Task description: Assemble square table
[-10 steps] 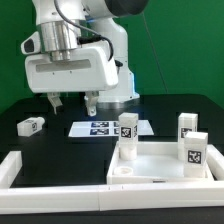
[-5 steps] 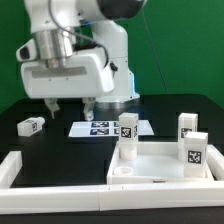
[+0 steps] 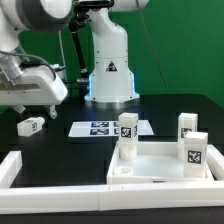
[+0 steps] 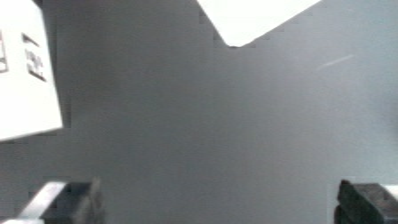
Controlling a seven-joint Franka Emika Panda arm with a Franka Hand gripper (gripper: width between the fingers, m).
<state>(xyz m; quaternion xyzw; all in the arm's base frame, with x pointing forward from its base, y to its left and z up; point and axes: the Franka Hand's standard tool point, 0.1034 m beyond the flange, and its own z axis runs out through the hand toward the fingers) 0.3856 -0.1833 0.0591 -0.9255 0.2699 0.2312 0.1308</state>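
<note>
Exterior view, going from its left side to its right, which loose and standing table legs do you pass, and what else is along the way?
Gripper above the lying leg → marker board → leg at the tabletop's far-left corner → tabletop → front right leg.

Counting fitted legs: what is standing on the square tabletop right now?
On the tabletop three legs stand upright: one, one, one. Whether each sits in a socket is hidden.
</note>
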